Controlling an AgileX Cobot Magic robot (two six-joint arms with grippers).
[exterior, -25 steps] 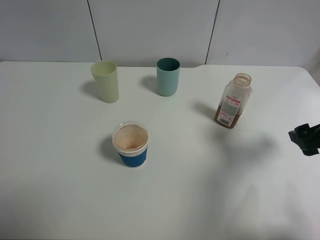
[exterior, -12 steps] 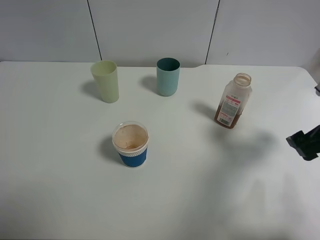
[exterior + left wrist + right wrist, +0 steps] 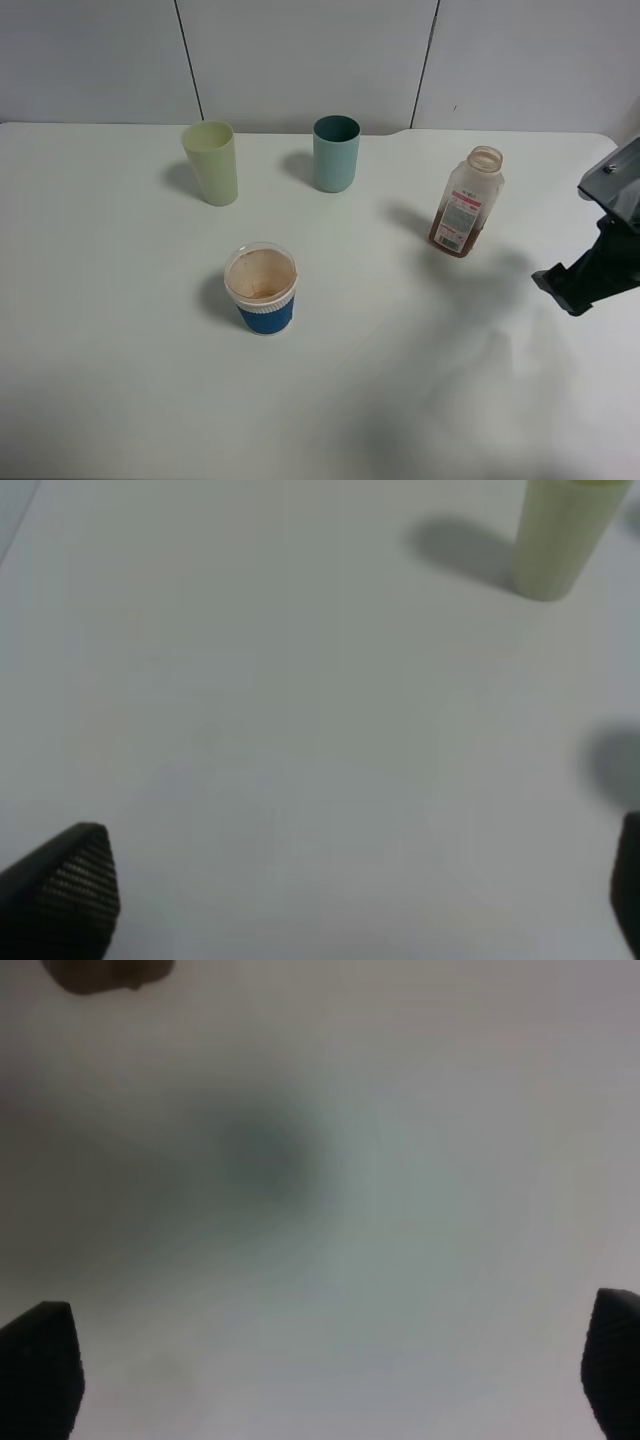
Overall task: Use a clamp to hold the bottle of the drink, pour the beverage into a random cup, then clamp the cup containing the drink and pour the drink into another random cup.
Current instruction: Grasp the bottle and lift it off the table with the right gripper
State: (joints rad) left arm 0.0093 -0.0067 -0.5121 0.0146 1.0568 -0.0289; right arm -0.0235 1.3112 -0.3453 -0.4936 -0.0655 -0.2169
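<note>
Nearest, lower left of centre in the high view, the blue-banded white cup (image 3: 262,290) stands upright, brown-stained inside, with room around it for a grasp. At the right edge the right hand (image 3: 572,287) hangs over the tabletop (image 3: 400,380), spread wide and empty, probably to take the uncapped bottle (image 3: 466,203) up-left of it, which has beverage (image 3: 452,238) low inside. The left hand (image 3: 345,890) is also wide open and empty. Farthest back, the yellow-green tumbler (image 3: 211,163) and teal cup (image 3: 336,153) stand apart.
</note>
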